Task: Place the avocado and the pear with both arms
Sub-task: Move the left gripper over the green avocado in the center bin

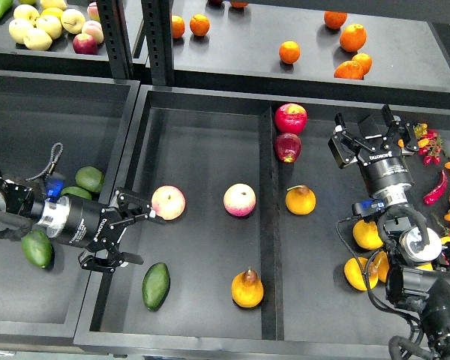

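Nearest the front edge of the centre black tray (202, 120), the long, smooth mid-green avocado (156, 285) lies on the tray floor, tilted, free of any contact. Right of it, close beside the tray's black divider wall (267, 225), the orange-yellow pear with brownish neck and short dark stem (247, 289) stands with neck pointing up, also untouched. Left claw (124, 234): enters from the left over the tray rim, fingers spread apart, holding nothing; its upper finger (139, 206) ends just beside a round pink-yellow peach-like fruit (168, 202), contact not resolvable. It sits above and left of the avocado, near but apart. A second pink-yellow round fruit (239, 199) lies further right, near the divider. Beyond the divider, a round orange-yellow fruit with a stem (301, 200) rests on the floor of the right compartment. Right claw (371, 129): raised over the right compartment, fingers apart, empty, well apart from the pear. Further back, two red apples (290, 118) sit against the divider. On the far shelf (240, 45), loose oranges (352, 37) are scattered.
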Available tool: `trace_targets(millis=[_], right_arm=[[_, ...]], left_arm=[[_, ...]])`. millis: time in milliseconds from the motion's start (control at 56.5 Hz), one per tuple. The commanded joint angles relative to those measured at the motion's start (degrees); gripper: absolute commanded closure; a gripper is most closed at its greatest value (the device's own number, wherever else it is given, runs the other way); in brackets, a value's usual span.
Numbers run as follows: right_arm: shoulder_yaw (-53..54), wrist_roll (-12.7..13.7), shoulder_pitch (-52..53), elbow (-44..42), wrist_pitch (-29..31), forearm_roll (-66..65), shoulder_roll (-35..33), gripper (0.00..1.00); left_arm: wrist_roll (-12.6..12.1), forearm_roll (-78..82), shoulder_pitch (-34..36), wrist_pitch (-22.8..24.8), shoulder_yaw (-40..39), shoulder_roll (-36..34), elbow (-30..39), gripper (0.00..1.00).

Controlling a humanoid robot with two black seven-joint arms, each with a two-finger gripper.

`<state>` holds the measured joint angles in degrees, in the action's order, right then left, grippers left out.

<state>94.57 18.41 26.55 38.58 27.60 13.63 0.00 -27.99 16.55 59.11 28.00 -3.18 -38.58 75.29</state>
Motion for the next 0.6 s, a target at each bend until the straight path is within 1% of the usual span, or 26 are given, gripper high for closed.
trace_targets(millis=[0,71,265,372,478,584], right_arm=[[0.00,0.05,0.00,0.00,0.00,0.00,0.00,0.01],[0.00,0.05,-0.09,0.00,0.00,0.00,0.00,0.01],[0.09,0.05,-0.09,-0.09,0.00,0.00,0.00,0.01],[0.18,0.05,-0.18,0.00,0.00,0.00,0.00,0.01],[0.27,0.05,-0.36,0.00,0.09,0.00,0.00,0.01],[0.97,0.05,-0.62,0.09,0.09,0.08,0.00,0.01]], left_arm=[[-0.01,7.70,0.48,0.00,1.51,1.14,-0.15,0.13],[-0.01,10.60,0.48,0.00,1.69,2.54,-0.59,0.12],[-0.01,18.86,0.04,0.00,3.71,9.22,-2.60,0.11],[-0.01,22.64,0.13,0.00,4.06,11.24,-4.36,0.10],[-0.01,23.53,0.57,0.00,4.15,15.02,-6.82,0.10],[-0.01,24.32,0.31,0.00,4.15,17.05,-9.20,0.10]])
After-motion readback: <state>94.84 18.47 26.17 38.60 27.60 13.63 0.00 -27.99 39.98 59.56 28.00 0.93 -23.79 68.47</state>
